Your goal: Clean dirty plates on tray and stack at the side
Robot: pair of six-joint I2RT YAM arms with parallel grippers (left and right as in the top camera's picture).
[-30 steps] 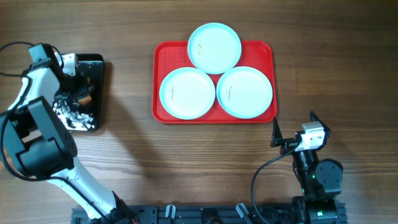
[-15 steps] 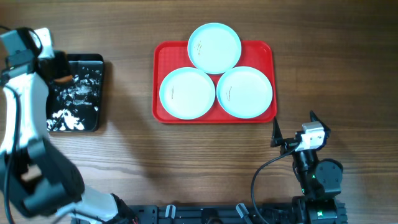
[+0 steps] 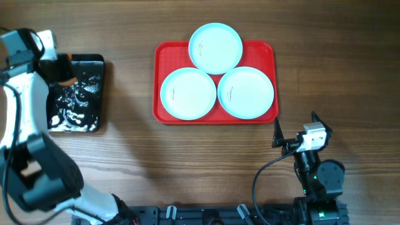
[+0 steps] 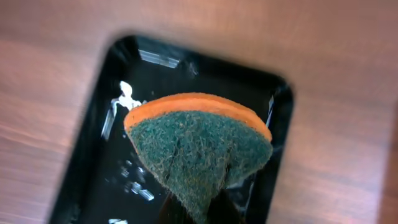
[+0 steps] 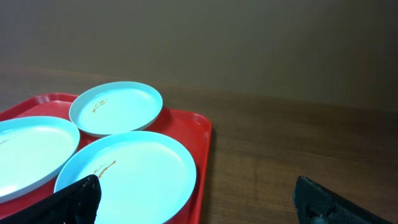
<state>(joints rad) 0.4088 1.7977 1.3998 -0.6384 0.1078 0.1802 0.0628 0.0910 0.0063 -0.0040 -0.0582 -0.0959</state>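
Note:
Three pale blue plates lie on the red tray (image 3: pixel 164 54): one at the back (image 3: pixel 215 48), one front left (image 3: pixel 187 94), one front right (image 3: pixel 245 92). In the right wrist view the back plate (image 5: pixel 115 107) and the nearest plate (image 5: pixel 127 177) carry small brown smudges. My left gripper (image 3: pixel 61 70) is shut on an orange sponge with a green scouring face (image 4: pixel 199 149), held just above the far end of a black tray (image 4: pixel 93 155). My right gripper (image 3: pixel 295 128) stands open over bare table, in front of the red tray's right corner, holding nothing.
The black tray (image 3: pixel 95 61) at the far left holds clear liquid with white glints of light. The red tray's front right corner (image 5: pixel 202 155) lies just ahead of my right gripper (image 5: pixel 198 199). Bare wood shows between the two trays and along the front.
My left arm rose from the middle of the black tray to its far left end, sponge still gripped. The glints of light in the tray shifted. The right arm stayed still.

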